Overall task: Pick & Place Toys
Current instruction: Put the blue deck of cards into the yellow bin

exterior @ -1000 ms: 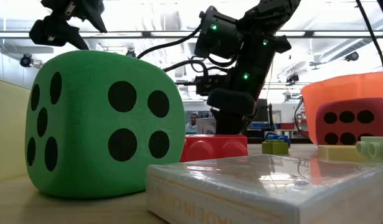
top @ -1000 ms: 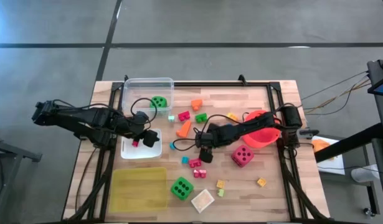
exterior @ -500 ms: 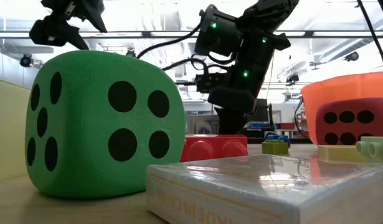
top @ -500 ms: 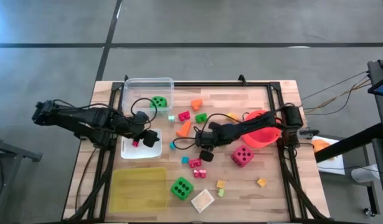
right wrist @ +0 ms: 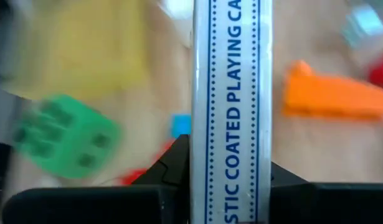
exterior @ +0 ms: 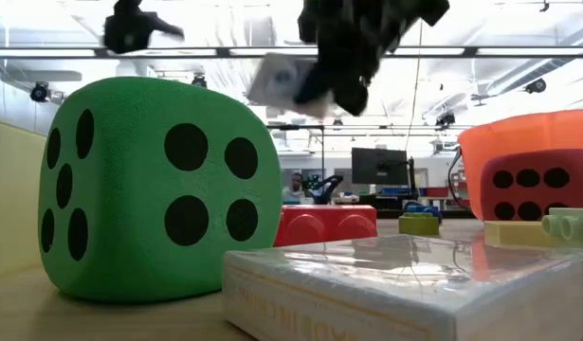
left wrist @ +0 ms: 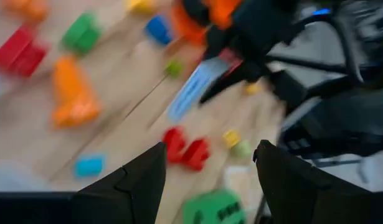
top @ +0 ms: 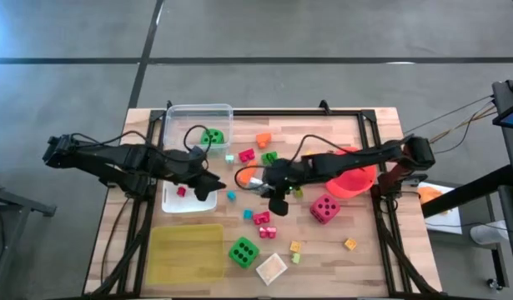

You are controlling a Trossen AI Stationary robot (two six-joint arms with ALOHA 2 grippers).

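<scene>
High view: you've got a wooden table (top: 369, 267) in a black frame on a grey floor (top: 323, 33). On it are a clear tub (top: 177, 117), a white tub (top: 189, 202), a yellow lid (top: 187, 250), a green die (top: 243, 251), a pink die (top: 325, 208) and a red-orange bucket (top: 356, 179). Since a second ago the right arm has lifted. The right gripper (top: 258, 177) is still near the pink blocks (top: 263, 219). The left gripper (top: 210, 185) is still over the white tub.

Low view: bright ceiling lights, with a monitor (exterior: 372, 166) far back in the room. The right gripper was down behind the red block (exterior: 329, 223); it's now up high, carrying a card box (exterior: 280, 80).

Left wrist view: the left gripper's fingers (left wrist: 132, 183) are spread with nothing between them. The card box sits ahead of them, well apart, in the other arm's grip. Everything here is blurred.

Right wrist view: the right gripper is clamped on the card box, which stands on edge between the fingers (right wrist: 172, 165) with its printed side to the camera. The green die, the yellow lid and the orange block lie on the table beyond it.
</scene>
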